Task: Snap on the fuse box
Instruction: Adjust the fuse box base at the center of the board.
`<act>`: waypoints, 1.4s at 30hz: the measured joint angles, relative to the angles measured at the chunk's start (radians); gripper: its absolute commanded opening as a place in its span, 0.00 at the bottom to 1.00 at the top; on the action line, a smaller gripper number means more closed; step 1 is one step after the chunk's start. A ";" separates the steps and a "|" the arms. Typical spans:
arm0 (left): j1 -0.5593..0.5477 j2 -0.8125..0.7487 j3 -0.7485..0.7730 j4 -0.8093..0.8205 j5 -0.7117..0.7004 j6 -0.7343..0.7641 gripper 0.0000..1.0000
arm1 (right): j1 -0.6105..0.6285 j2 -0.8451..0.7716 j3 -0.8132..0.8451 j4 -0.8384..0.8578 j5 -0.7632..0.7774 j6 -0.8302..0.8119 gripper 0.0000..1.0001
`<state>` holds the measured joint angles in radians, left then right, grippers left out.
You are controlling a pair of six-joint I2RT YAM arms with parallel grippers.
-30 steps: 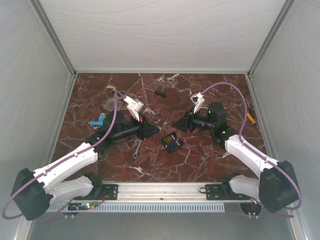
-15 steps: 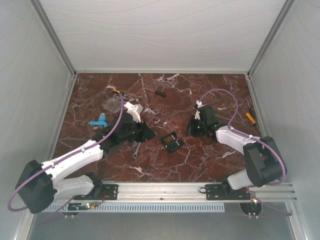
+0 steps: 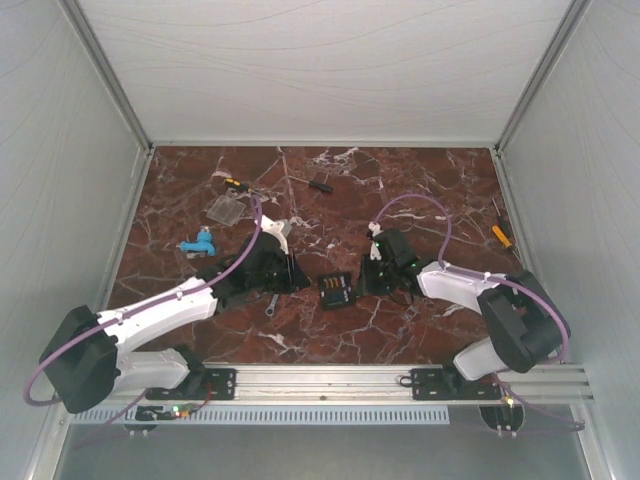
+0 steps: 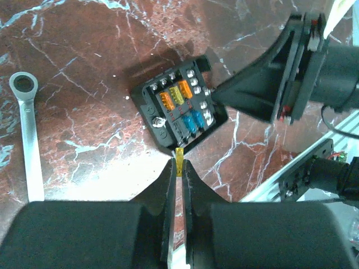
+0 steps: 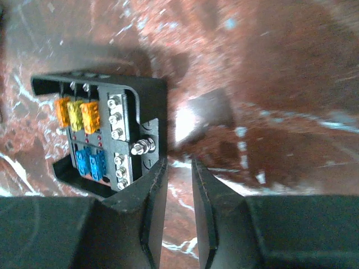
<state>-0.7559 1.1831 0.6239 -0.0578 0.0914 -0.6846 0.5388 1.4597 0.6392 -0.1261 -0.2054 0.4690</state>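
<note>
**Top external view: fuse box lies between both grippers**

From overhead I see the fuse box (image 3: 336, 291) sitting on the marble table (image 3: 300, 345), a little near of centre, with no cover on it and its orange, yellow and blue fuses showing. The left gripper (image 3: 298, 278) is just to its left and the right gripper (image 3: 368, 281) just to its right, both low over the table.

On my left wrist camera the left gripper (image 4: 179, 168) points at the near corner of the box (image 4: 179, 109). Its jaws are pressed almost together on a thin yellow piece (image 4: 179, 158) that sticks out at the tips. A wrench (image 4: 26, 140) lies flat, well to the left.

On my right wrist camera the right gripper (image 5: 179, 168) has its jaws a narrow gap apart, with only bare marble between them. One finger (image 5: 152, 188) lies against the edge of the box (image 5: 104, 134).

A clear cover (image 3: 225, 208) rests far to the left, well apart from the box.
</note>
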 measured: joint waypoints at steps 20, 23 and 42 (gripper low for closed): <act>-0.107 0.139 0.064 -0.101 -0.160 -0.012 0.00 | 0.174 0.005 -0.009 0.105 -0.036 0.066 0.26; -0.130 0.169 0.090 -0.126 -0.195 -0.013 0.00 | 0.172 -0.037 -0.033 0.101 0.027 0.053 0.31; -0.237 0.322 0.211 -0.248 -0.410 -0.080 0.00 | 0.076 -0.335 -0.240 0.140 0.401 0.053 0.89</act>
<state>-0.9932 1.5051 0.8345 -0.3054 -0.3183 -0.7647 0.6151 1.1248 0.3992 0.0139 0.1955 0.5220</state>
